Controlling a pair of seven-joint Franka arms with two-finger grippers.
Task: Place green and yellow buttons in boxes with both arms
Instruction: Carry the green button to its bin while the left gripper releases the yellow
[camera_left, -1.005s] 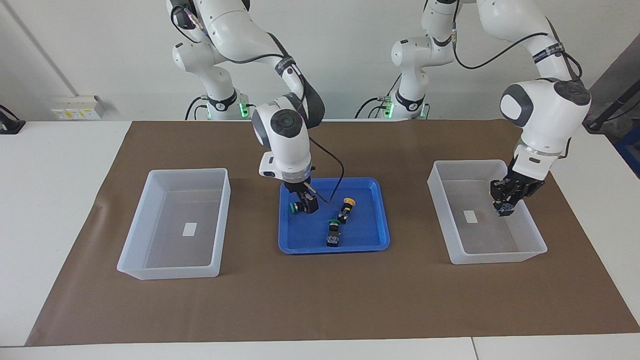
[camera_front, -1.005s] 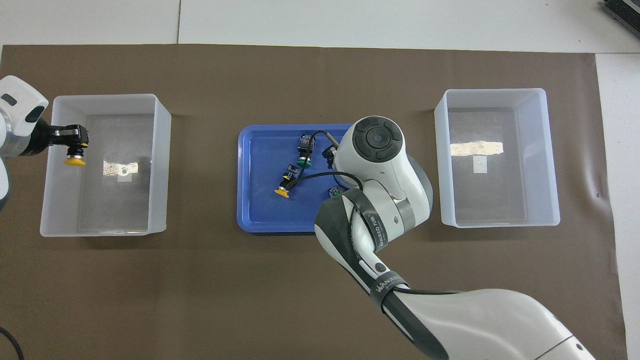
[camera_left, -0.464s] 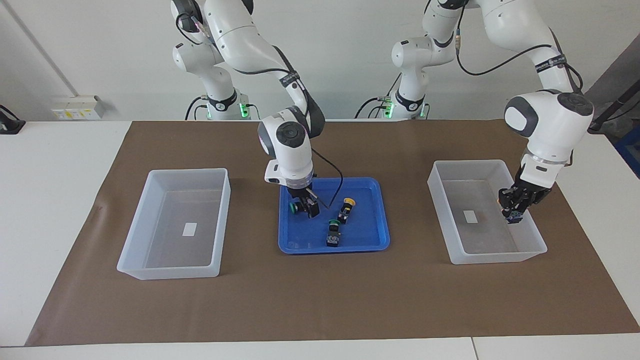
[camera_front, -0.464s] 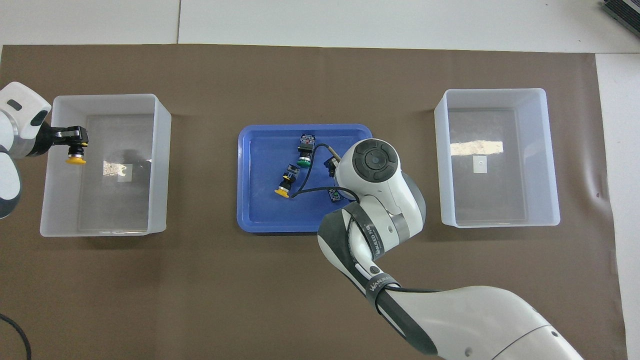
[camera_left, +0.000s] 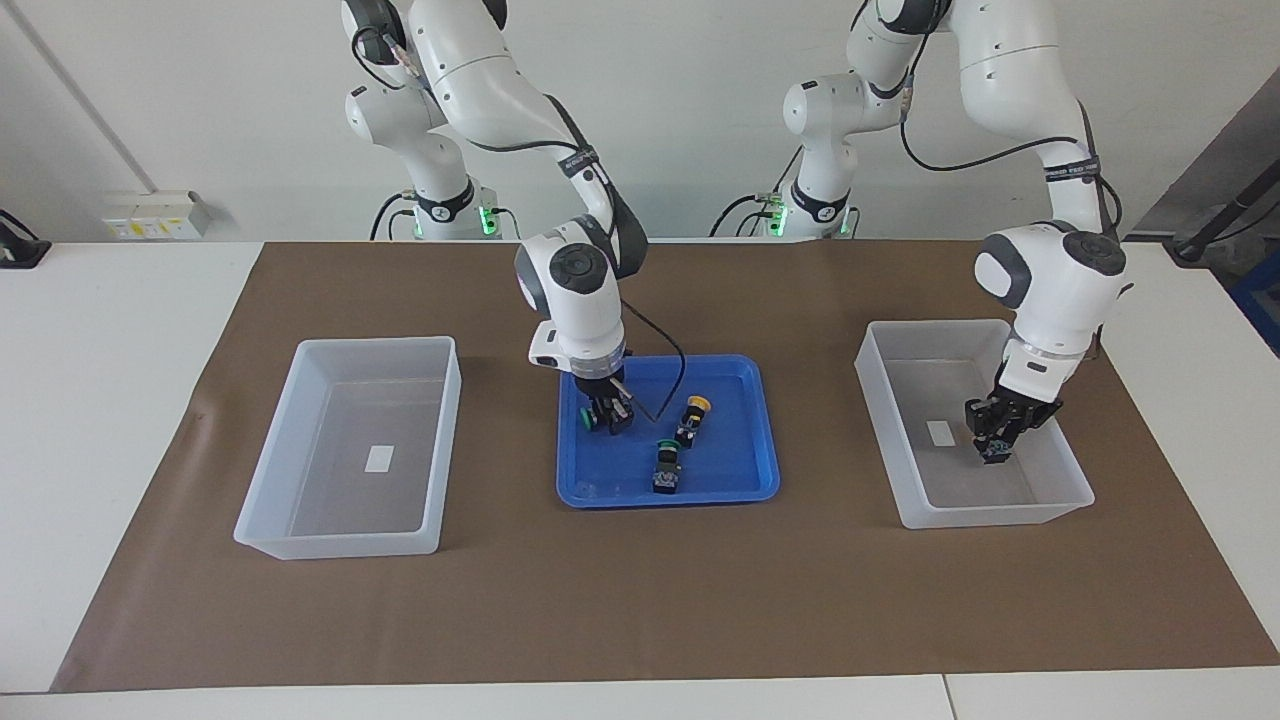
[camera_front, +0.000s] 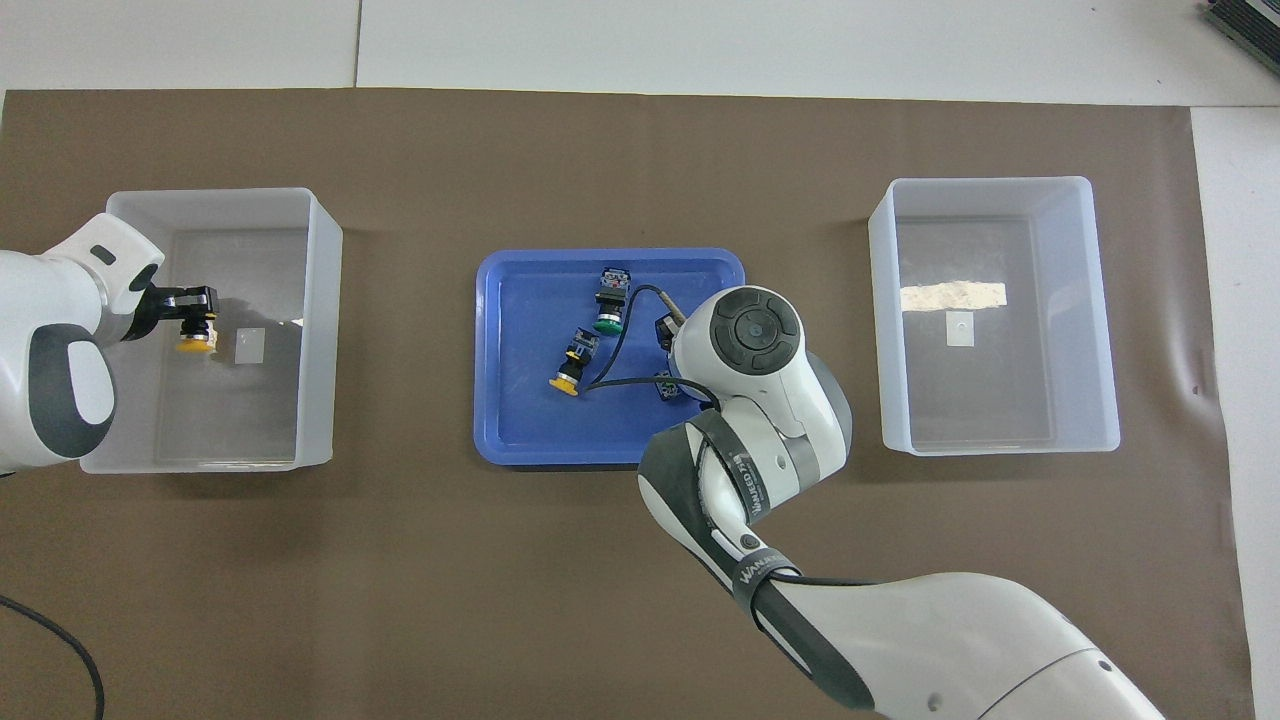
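Observation:
My left gripper (camera_left: 997, 450) is down inside the box (camera_left: 880, 400) at the left arm's end of the table, shut on a yellow button (camera_front: 195, 343). It also shows in the overhead view (camera_front: 195, 318). My right gripper (camera_left: 608, 420) is low in the blue tray (camera_left: 735, 480), at a green button (camera_left: 588, 415) lying there. My own wrist hides it in the overhead view. A second green button (camera_left: 666, 465) and a second yellow button (camera_left: 694, 415) lie loose in the tray. The other box (camera_left: 270, 460) holds only its label.
A brown mat (camera_left: 640, 600) covers the table under both boxes and the tray. The tray stands between the two boxes. A black cable (camera_front: 620, 350) from my right wrist hangs over the tray.
My left gripper moved the yellow button from the box's outer wall toward its middle and lower. My right gripper came down onto the green button in the tray.

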